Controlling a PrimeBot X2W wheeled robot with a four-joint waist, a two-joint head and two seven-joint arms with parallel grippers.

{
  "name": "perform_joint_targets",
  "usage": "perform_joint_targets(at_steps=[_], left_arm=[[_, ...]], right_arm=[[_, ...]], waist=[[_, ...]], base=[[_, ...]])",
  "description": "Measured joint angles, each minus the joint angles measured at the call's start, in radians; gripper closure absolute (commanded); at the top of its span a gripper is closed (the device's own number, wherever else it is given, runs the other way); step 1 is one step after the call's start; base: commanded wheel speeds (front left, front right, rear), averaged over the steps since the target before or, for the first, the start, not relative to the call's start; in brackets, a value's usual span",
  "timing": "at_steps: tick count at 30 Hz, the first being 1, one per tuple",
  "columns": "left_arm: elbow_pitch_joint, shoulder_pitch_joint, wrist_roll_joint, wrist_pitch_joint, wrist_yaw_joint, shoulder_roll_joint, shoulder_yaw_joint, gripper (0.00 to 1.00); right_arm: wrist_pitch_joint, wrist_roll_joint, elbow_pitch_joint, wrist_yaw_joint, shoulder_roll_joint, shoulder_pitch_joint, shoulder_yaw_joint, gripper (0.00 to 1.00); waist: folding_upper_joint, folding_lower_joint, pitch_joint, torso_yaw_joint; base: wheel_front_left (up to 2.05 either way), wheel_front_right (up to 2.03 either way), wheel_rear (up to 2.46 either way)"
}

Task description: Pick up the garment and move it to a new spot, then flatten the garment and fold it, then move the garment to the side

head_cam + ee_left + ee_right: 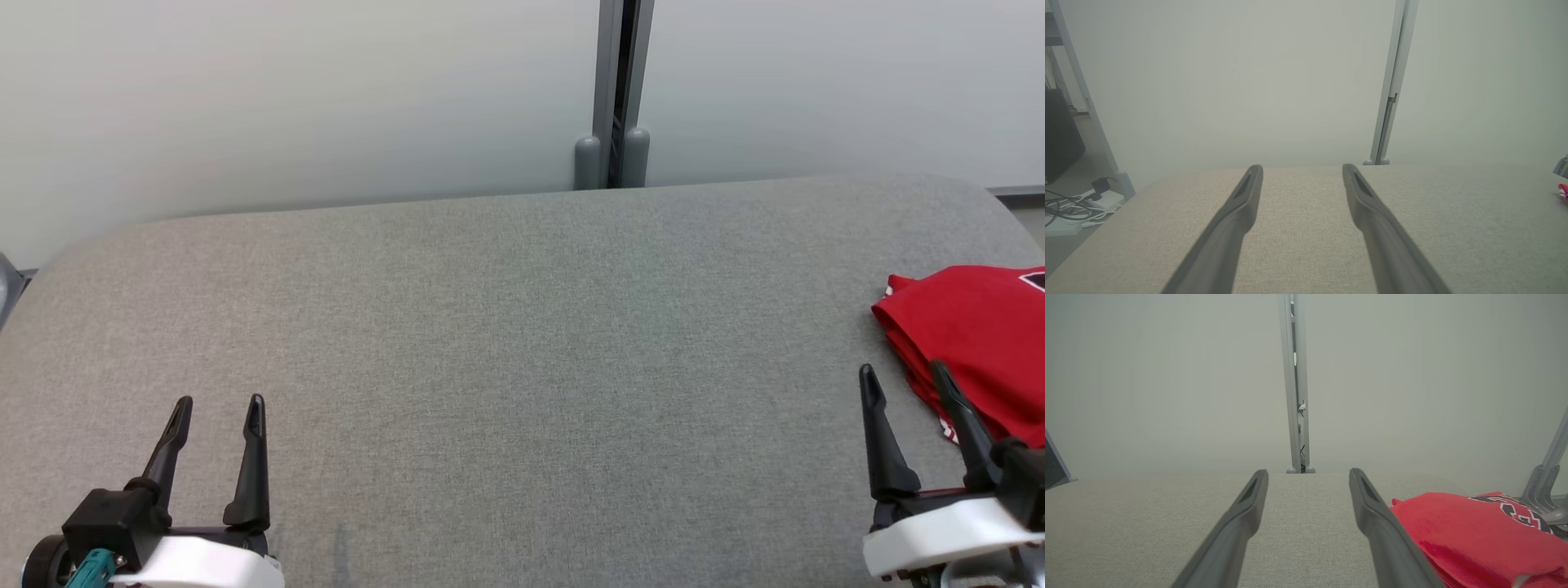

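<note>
The garment [976, 339] is red with dark lettering and lies folded in a thick bundle at the right edge of the grey padded table [506, 343]. In the right wrist view the garment [1474, 535] lies just right of my right fingers. My right gripper [904, 374] stands open at the lower right, its right finger overlapping the garment's near-left edge, nothing between the fingers. The left gripper [219, 403] stands open at the lower left over bare table, far from the garment. A sliver of the garment [1563, 191] shows at the left wrist view's right edge.
A pale partition wall runs behind the table, with a grey post [614, 90] at its middle. Cables and a power strip [1081, 202] lie on the floor off the table's left end. A grey metal bracket [1545, 486] stands behind the garment.
</note>
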Motion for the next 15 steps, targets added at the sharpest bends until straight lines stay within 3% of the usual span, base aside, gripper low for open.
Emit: perform_joint_targets(at_steps=[15], left_arm=[[0.001, 0.009, -0.011, -0.005, -0.024, 0.029, 0.005, 0.0]], right_arm=[[0.026, 0.0, -0.05, 0.0, 0.001, 0.058, -0.029, 0.0]], waist=[[0.0, 0.0, -0.03, -0.003]], base=[[0.0, 0.0, 0.0]])
